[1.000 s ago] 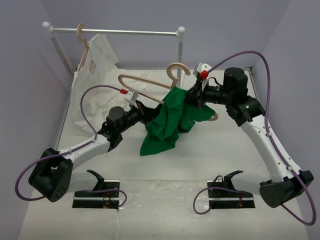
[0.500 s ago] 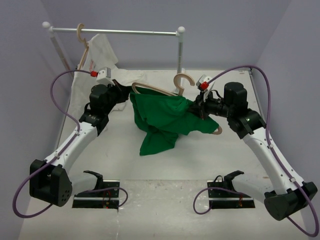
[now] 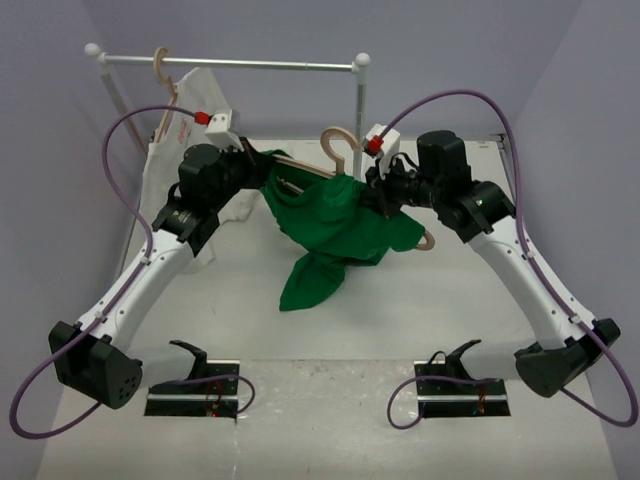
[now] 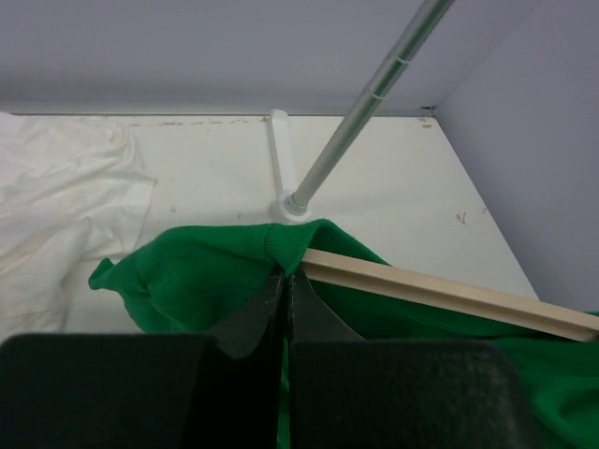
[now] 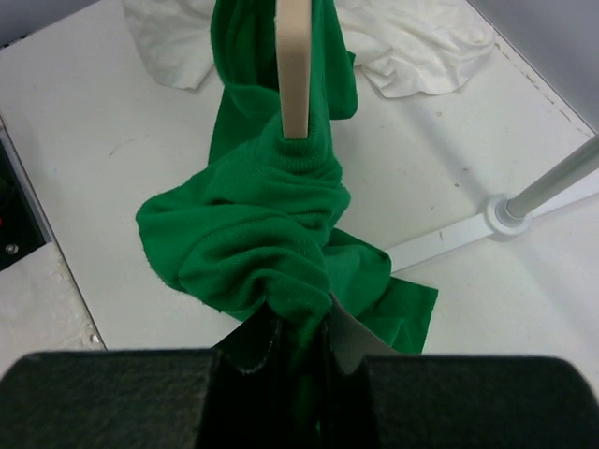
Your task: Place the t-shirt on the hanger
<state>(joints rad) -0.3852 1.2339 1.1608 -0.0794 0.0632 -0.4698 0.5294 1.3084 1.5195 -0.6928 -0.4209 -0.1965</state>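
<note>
1. Left gripper [image 4: 284,281], jaws pressed together, pinches the soft green t-shirt [image 3: 340,225] by a folded edge at its 10 o'clock corner.
2. Right gripper [image 5: 298,323] clamps bunched, crumpled cloth at 2 o'clock.
3. Flat pale wooden hanger [image 4: 449,292] bar pokes through the shirt.

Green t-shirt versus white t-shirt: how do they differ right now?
The green t-shirt is bunched and only partly threaded on its hanger; the white t-shirt hangs from the rail. The left gripper and right gripper both pinch the green one; neither holds the white one. Both trail onto the table.
</note>
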